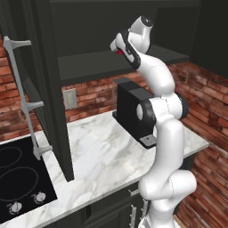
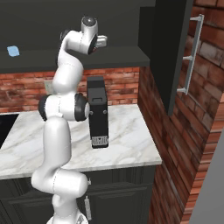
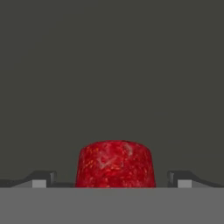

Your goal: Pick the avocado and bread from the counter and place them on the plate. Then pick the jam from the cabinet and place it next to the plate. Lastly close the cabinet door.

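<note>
— What's behind the bench?
— A red brick wall (image 1: 95,91) with a grey outlet plate (image 1: 70,98).
— And left of the marble?
— A black stovetop (image 1: 20,178) with two small knobs.

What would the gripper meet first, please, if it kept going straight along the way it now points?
Most likely the jam: it sits centred between the open gripper fingers, though how near is unclear.

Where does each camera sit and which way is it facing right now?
Left base view: behind-left of the arm, facing the open cabinet, coffee machine, counter.
Right base view: behind-right, same coffee machine, counter, arm.
Hand view: on the hand, looking along the open gripper at the jam.
</note>
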